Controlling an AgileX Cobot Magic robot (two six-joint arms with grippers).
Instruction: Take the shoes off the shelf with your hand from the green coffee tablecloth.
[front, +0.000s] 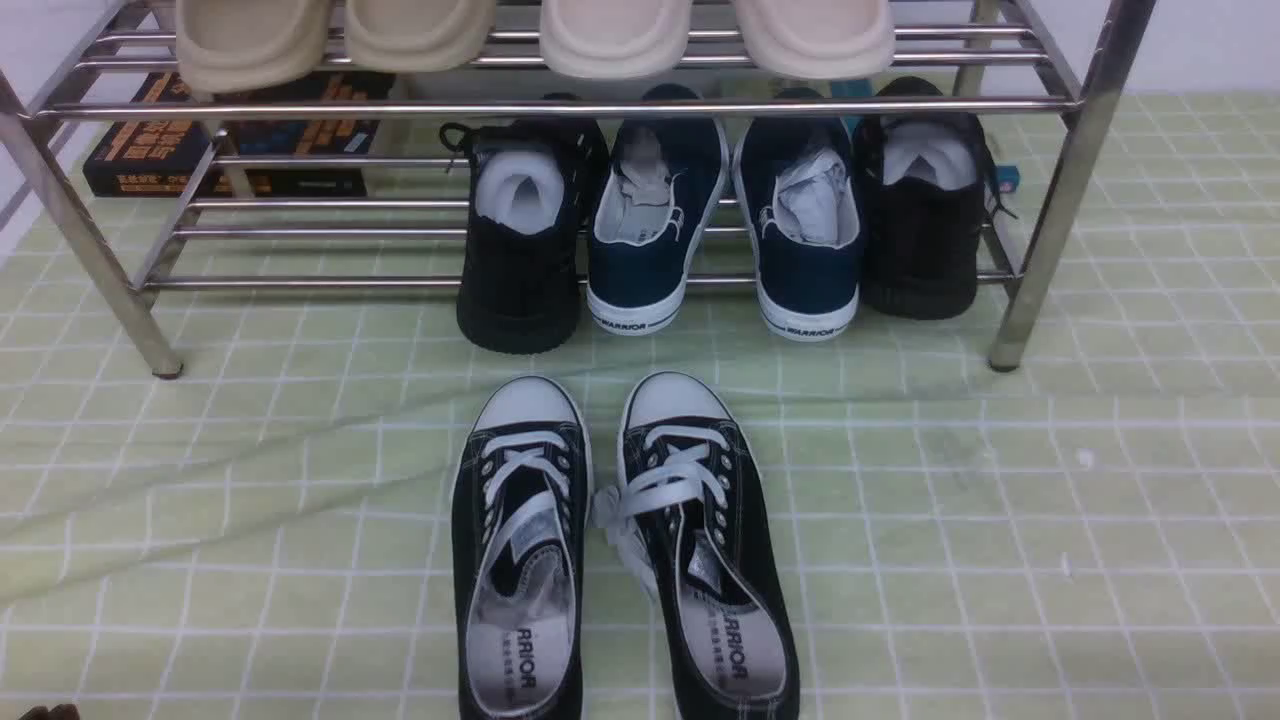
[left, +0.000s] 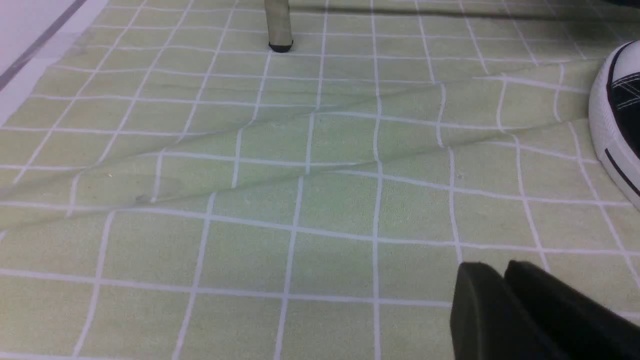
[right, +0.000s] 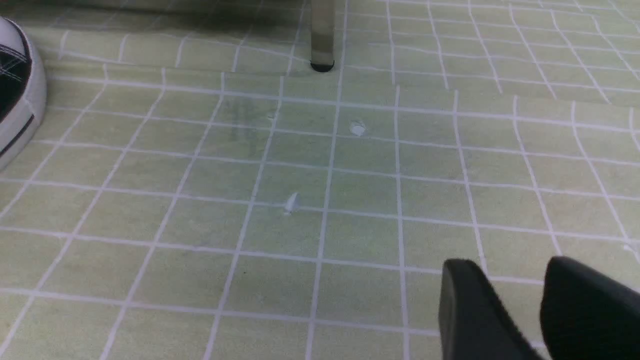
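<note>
- The table is covered by the green coffee tablecloth (front: 1100, 520), which is wrinkled across the left of the front view. A sole dragged over a fold could catch and pull the cloth.
- Left end effector (left: 495, 274): fingers together, holding nothing, low over the cloth.
- The shelf (front: 560, 105): the shoes (front: 650, 250) stand heel-out on the lower tier at frame centre, not yet lifted. A black knit sneaker (front: 520, 270) sits just beside each one. Risk: a wide approach could grip or topple a neighbour.
- The upper rail runs close above the heels, so a steep lift may strike it.
- The lace-up sneakers (front: 700, 580) occupy the cloth in front, limiting set-down space.
- Right end effector (right: 510, 280): fingers parted, empty.
</note>
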